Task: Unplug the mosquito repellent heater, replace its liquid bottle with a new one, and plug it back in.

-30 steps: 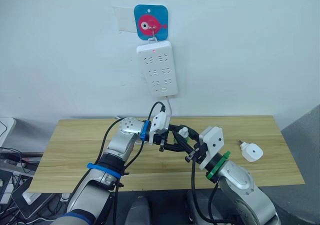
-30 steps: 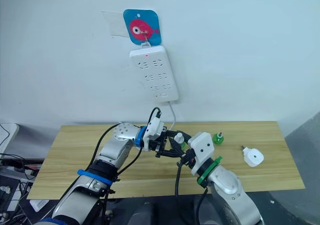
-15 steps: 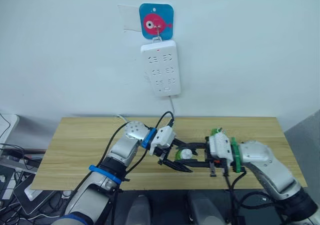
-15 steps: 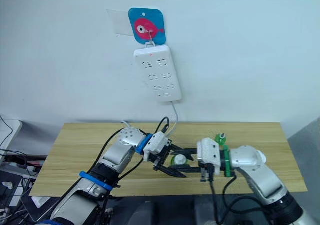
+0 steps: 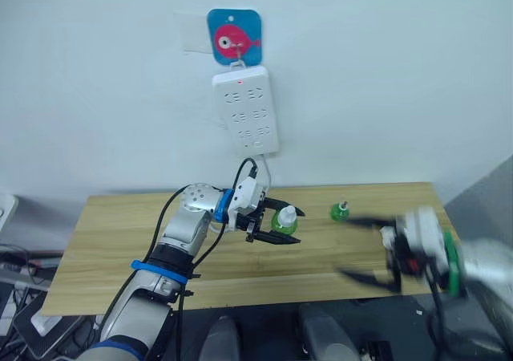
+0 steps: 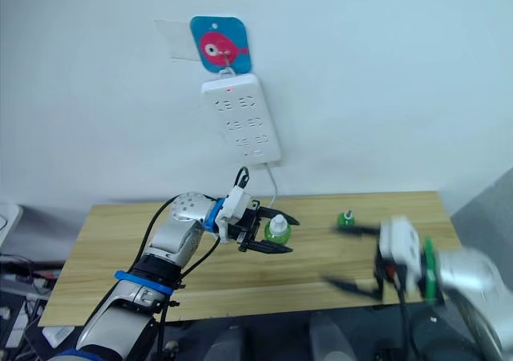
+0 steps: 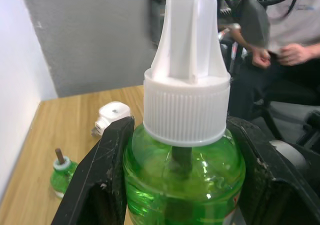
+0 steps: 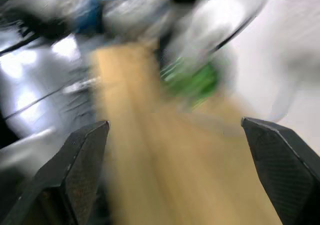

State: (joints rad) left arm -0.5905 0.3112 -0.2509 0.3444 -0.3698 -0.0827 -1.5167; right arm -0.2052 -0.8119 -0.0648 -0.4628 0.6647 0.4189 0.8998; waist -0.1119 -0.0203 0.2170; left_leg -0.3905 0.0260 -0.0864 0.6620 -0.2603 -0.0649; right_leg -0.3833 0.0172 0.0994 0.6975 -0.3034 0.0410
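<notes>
Left gripper (image 6: 271,236): fingers clamped on either side of a green liquid bottle with white cap (image 7: 185,135), held upright above the wooden table (image 5: 120,241).

Right gripper (image 5: 367,249): blurred, at the table's front right edge, fingers spread wide with nothing between them.

Mosquito repellent heater (image 7: 111,116): lying on the table, well apart from both grippers (seen past the held bottle).

Second, uncapped green bottle (image 5: 340,211): standing near the table's back edge, wick up.

White power strip (image 5: 244,110): hanging on the wall, sockets unoccupied.
</notes>
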